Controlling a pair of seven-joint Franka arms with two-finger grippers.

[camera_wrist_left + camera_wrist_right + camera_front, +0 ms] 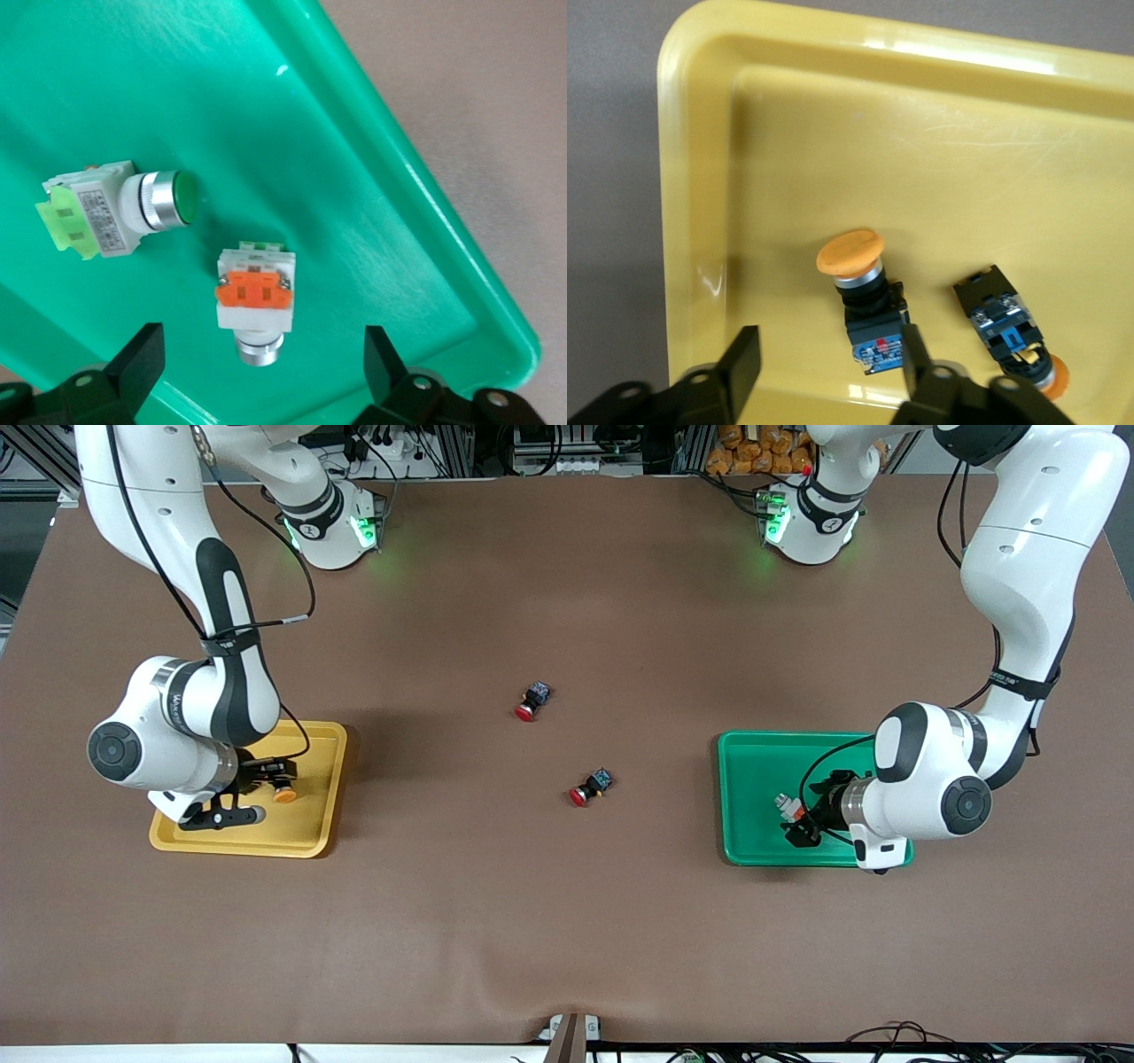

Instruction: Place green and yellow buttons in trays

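Two yellow buttons [864,297] [1010,332] lay in the yellow tray [312,797] under the right end effector [824,367], fingers apart, holding nothing. Two red buttons [532,701] [591,786] sat mid-tabletop [567,921]. Two green buttons [120,211] [255,301] lay in the green tray [753,797] beneath the left end effector [261,372], wide open, empty.

My arms are glossy white shells with black bands at the joints, round dark caps on the elbows, thin black cables strapped along them. Bases glow green. My left gripper [795,821] and right gripper [252,790] are matte black, with small screws.
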